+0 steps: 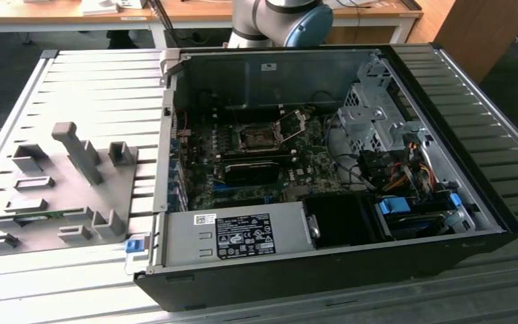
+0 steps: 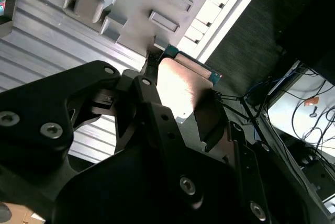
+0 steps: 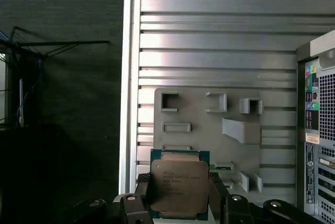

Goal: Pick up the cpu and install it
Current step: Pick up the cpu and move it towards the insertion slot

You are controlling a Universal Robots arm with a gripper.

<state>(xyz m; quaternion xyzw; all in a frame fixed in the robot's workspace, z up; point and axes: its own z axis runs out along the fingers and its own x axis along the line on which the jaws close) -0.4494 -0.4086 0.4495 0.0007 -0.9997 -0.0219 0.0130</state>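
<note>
The cpu point(image 3: 178, 188), a flat square chip with a silvery top and a green edge, is held high above the grey tray point(image 3: 209, 124) in the first wrist view. My gripper point(image 3: 179, 203) is shut on it, one dark finger on each side. In the second wrist view the cpu point(image 2: 180, 85) sits between the black fingers point(image 2: 149, 96) of the gripper point(image 2: 180, 103), over the tray's edge. In the exterior view the dark square socket point(image 1: 261, 138) lies on the motherboard inside the open case, its metal frame lifted.
The open computer case point(image 1: 331, 270) takes up the exterior view's middle and right, with the power supply point(image 1: 241, 236) at its near side. The grey tray point(image 1: 61, 182) with upright fixtures lies at the exterior view's left on the slatted metal table point(image 1: 97, 88). A green memory stick point(image 1: 38, 217) rests in the tray.
</note>
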